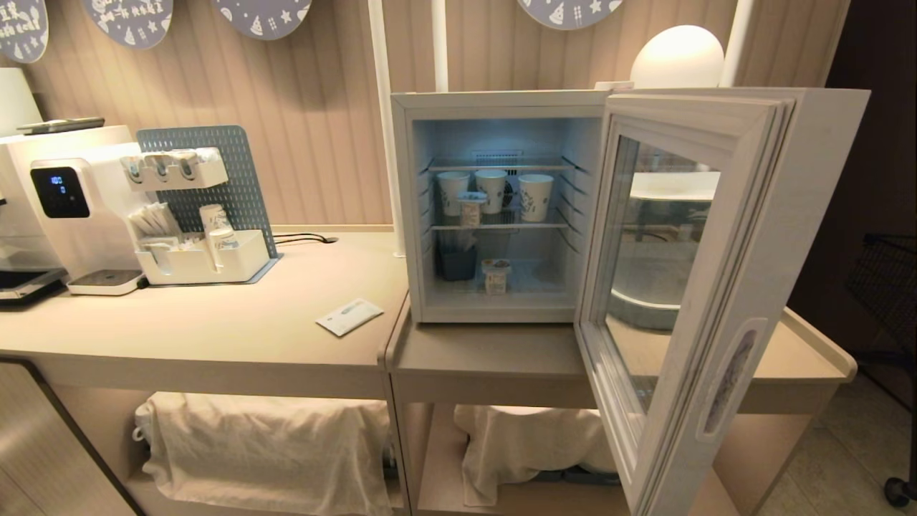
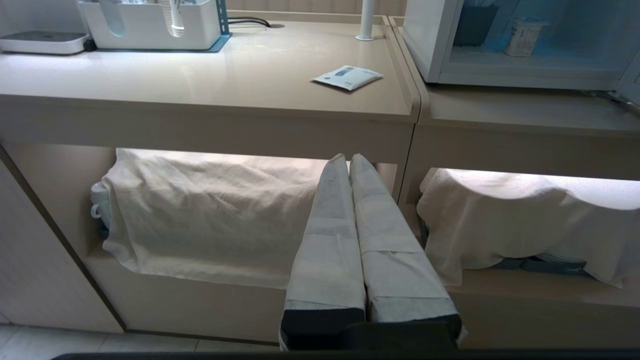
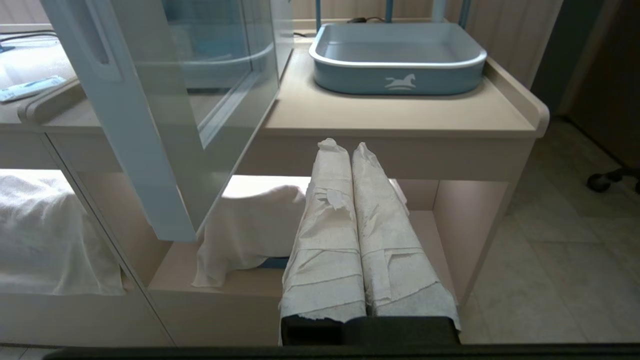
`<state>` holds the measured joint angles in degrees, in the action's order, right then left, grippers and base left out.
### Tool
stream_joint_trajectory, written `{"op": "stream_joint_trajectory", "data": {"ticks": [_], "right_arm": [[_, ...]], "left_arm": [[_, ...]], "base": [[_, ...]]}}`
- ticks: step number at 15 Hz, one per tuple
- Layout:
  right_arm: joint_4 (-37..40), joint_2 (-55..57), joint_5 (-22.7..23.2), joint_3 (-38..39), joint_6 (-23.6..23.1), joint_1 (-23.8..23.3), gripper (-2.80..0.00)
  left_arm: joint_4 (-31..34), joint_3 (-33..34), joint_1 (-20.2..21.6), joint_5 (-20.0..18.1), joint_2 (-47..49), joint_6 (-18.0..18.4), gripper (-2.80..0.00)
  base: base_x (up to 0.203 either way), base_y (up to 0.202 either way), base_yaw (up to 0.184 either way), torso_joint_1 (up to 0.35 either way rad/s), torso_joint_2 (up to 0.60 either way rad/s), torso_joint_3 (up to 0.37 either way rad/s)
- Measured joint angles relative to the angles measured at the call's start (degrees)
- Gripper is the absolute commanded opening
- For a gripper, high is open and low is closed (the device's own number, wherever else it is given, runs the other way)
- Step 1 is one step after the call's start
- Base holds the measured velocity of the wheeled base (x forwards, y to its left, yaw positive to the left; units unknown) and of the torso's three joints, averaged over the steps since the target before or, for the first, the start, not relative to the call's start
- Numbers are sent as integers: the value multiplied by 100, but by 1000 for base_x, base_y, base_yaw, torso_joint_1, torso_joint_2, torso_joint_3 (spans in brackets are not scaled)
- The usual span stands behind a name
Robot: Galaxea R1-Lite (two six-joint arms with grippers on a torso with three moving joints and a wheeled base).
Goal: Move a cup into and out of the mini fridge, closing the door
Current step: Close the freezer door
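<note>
Door [image 1: 706, 287] is wide open, both grippers [image 2: 349, 159] [image 3: 340, 146] pinched shut, empty, parked low. I'd open the left and reach the cup [image 1: 496, 275] straight in.

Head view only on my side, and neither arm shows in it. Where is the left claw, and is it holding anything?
Observer: The left claw is shut and empty, held low in front of the white cloth draped over the shelf under the counter.
Operator: And the right one?
Observer: The right claw is shut and empty too, low in front of the counter, near the open door.
Operator: What sits behind that door? I only get a shape through the glass.
Observer: A blue-grey tray with a white horse on its side, with nothing visible in it.
</note>
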<state>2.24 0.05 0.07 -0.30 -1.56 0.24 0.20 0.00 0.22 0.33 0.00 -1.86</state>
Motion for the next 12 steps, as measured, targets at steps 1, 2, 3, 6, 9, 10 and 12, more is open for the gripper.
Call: {"op": "stream_joint_trajectory", "data": {"ticks": [1, 2, 3, 6, 9, 10, 12], "right_arm": [[76, 19, 6, -99, 36, -3, -280], [158, 91, 26, -343, 169, 0, -280], [254, 258, 51, -664, 406, 9, -280], [447, 1589, 134, -1666, 1294, 145, -280], [-77, 3916, 534, -2311, 1819, 176, -280], [-402, 4784, 809, -2506, 1923, 110, -280], [-1014, 6346, 1623, -2932, 2078, -80, -280]], "left_arm": [[-4, 0, -1, 7, 0, -1, -280], [-4, 0, 0, 0, 0, 4, -280], [-4, 0, 0, 0, 0, 3, -280], [-6, 0, 0, 1, 0, -1, -280], [-4, 0, 0, 4, 0, -4, -280], [-6, 0, 0, 2, 0, -4, -280], [-4, 0, 0, 2, 0, -4, -280]], "base": [[0, 0, 0, 0, 0, 0], [0, 0, 0, 0, 0, 0], [0, 0, 0, 0, 0, 0], [0, 0, 0, 0, 0, 0], [0, 0, 0, 0, 0, 0], [0, 0, 0, 0, 0, 0], [0, 0, 0, 0, 0, 0]]}}
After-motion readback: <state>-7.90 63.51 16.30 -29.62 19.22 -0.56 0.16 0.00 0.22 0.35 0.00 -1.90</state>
